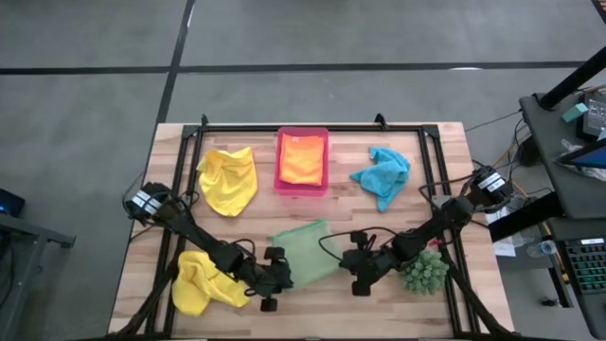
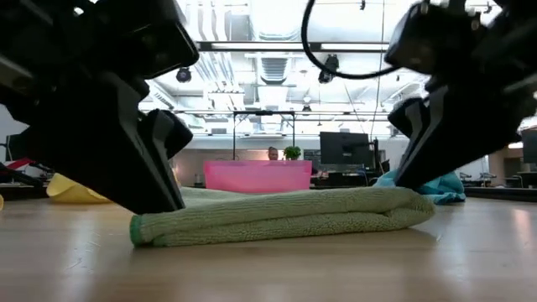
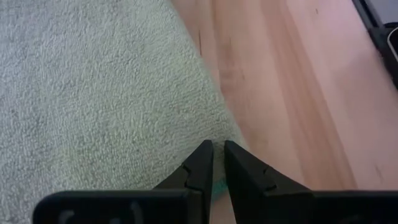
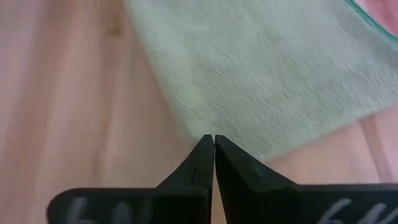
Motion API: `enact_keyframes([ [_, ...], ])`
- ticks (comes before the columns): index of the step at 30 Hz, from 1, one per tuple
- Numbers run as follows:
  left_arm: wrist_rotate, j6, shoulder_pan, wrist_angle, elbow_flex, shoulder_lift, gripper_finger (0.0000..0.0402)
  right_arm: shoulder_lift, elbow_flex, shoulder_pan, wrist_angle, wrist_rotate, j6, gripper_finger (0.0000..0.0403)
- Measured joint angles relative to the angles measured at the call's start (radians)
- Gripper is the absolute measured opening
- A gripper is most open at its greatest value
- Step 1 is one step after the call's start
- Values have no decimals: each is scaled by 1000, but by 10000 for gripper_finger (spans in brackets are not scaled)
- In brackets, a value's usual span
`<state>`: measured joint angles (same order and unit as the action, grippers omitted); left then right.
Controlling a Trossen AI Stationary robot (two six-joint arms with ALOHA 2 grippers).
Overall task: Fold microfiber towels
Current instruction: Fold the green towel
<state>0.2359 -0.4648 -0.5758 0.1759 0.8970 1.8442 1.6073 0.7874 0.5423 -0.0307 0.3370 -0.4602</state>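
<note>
Both grippers are working at the near edge of the light green towel (image 1: 305,248), which is lying folded on the wooden table (image 1: 445,152) between them. Left gripper (image 3: 217,152) is sitting at the towel's near left corner with its fingers almost together, a thin gap showing and the cloth's edge lying in it. Right gripper (image 4: 214,144) is sitting at the near right corner with its fingers pressed fully together, their tips meeting the cloth's edge; whether any cloth is caught between them cannot be told.

From table height the light green towel is showing as a flat doubled roll, its rounded fold edges facing the camera.

Behind it, the orange towel (image 1: 302,159) is lying inside the pink tray (image 1: 281,180) at the middle of the far side. One yellow towel (image 1: 229,178) is lying crumpled left of the tray, the turquoise towel (image 1: 382,173) crumpled right of it. A second yellow towel (image 1: 201,283) is bunching under the left arm at the near left corner. Just beside the right arm, the spiky green plant (image 1: 423,272) is standing near the right edge. Bare wood is lying open between the light green towel and the tray.
</note>
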Motion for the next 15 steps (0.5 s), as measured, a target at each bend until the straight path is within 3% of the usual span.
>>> enact_keyframes([
  [6, 0, 0, 0, -19, -10, -4, 27, 1, -43, -8, -14, 6, -40, 9],
  [15, 1, 0, 0, -192, -14, -66, 27, -1, -71, -9, -12, 7, -68, 9],
])
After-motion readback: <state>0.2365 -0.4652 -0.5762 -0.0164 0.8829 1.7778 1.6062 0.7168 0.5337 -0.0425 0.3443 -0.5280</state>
